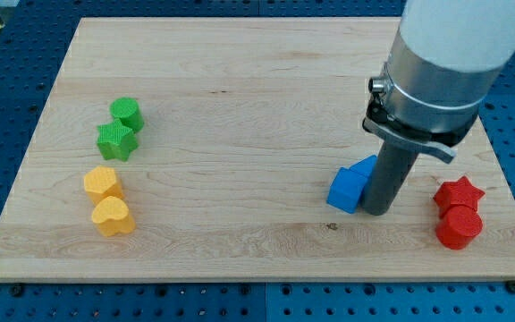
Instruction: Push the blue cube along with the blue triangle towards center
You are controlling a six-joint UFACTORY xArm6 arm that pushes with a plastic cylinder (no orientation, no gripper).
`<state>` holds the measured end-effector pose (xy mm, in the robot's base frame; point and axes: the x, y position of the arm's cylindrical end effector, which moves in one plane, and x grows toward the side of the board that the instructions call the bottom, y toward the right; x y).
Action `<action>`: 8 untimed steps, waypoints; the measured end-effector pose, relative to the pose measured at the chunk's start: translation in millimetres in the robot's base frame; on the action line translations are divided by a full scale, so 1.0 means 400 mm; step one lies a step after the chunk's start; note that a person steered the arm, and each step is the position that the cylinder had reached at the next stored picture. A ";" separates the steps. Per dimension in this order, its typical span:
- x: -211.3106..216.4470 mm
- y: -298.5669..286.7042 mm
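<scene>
The blue cube (346, 190) sits on the wooden board (240, 107) right of centre. The blue triangle (364, 166) lies just behind it towards the view's top right, touching it and partly hidden by my rod. My tip (375, 211) rests on the board right against the right side of the blue cube, below the blue triangle.
A red star (459, 192) and a red cylinder (459, 227) sit at the view's right near the board edge. A green cylinder (127, 114) and green star (115, 141) sit at the left, with a yellow hexagon-like block (102, 183) and yellow heart (113, 216) below them.
</scene>
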<state>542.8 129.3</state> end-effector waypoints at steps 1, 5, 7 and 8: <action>-0.020 0.000; -0.028 -0.050; -0.077 -0.089; -0.038 -0.089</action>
